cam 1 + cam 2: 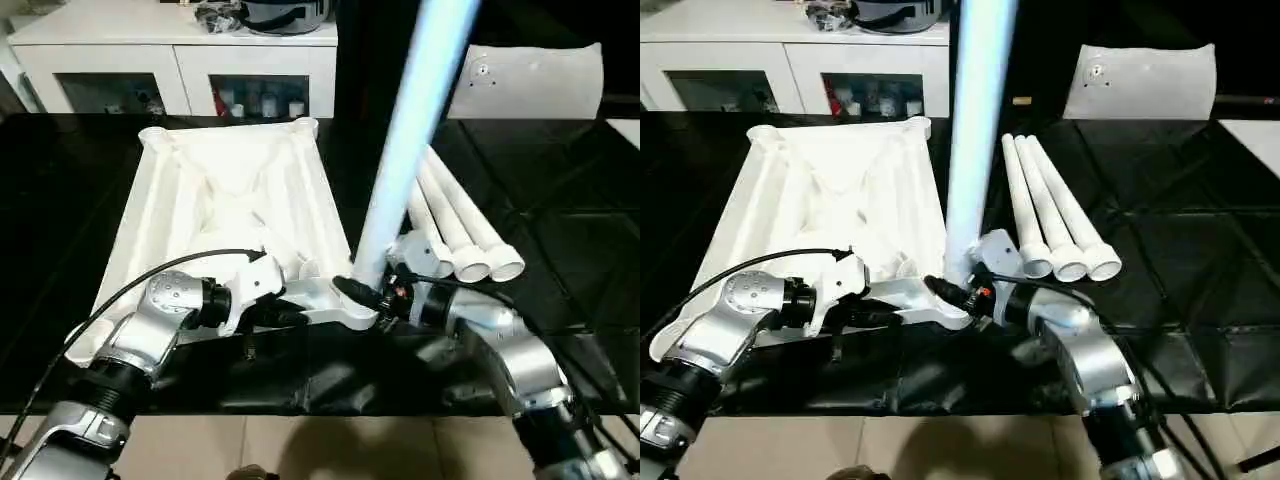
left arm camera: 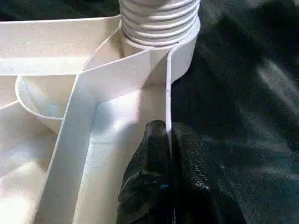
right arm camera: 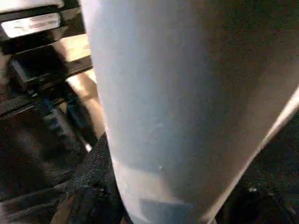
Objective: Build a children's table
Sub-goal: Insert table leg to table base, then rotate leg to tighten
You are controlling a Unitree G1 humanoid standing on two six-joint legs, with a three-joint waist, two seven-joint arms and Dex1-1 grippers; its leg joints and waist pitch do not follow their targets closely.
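Observation:
The white table top [image 1: 220, 190] lies upside down on a black mat, ribbed underside up. One white leg [image 1: 405, 140] stands nearly upright in the near right corner socket [image 2: 184, 51], its threaded end [image 2: 159, 21] partly above the socket. My right gripper [image 1: 385, 295] is shut on this leg just above the socket, and the leg [image 3: 177, 107] looms close in the right wrist view. My left gripper [image 2: 169, 135] is shut on the top's thin rim wall just beside that corner. Three more legs [image 1: 460, 225] lie side by side to the right.
A white cabinet [image 1: 180, 60] with dark openings stands behind the mat. A white cushion-like bag [image 1: 525, 80] sits at the back right. The black mat [image 1: 570, 250] covers a raised work table under the table top, and below its near edge is pale flooring [image 1: 330, 445].

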